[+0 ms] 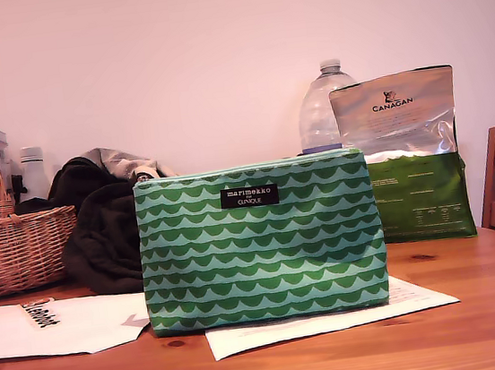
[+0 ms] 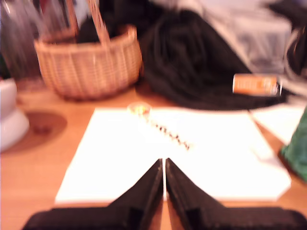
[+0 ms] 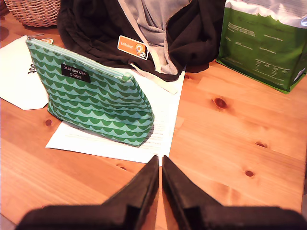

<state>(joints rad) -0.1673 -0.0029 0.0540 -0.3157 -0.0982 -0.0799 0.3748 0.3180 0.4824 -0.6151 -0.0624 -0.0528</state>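
While the wooden table (image 1: 479, 301) carries everything, a black jacket (image 1: 99, 230) is seen behind a green pouch (image 1: 262, 242), which is stood upright on a sheet (image 1: 337, 323) near the exterior view's middle. An envelope (image 2: 120, 158) is seen beneath my first gripper (image 2: 164, 165), whose jaws are pressed together on nothing. My second gripper (image 3: 159, 163) is likewise closed and empty, held near the sheet's edge.

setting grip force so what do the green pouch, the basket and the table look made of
Green pouch: seemingly printed cotton or canvas, matte; soft sagging sides and a sewn label. Basket: woven wicker, natural tan; the weave shows. Table: wood, probably varnished; knots, grain and a slight sheen.
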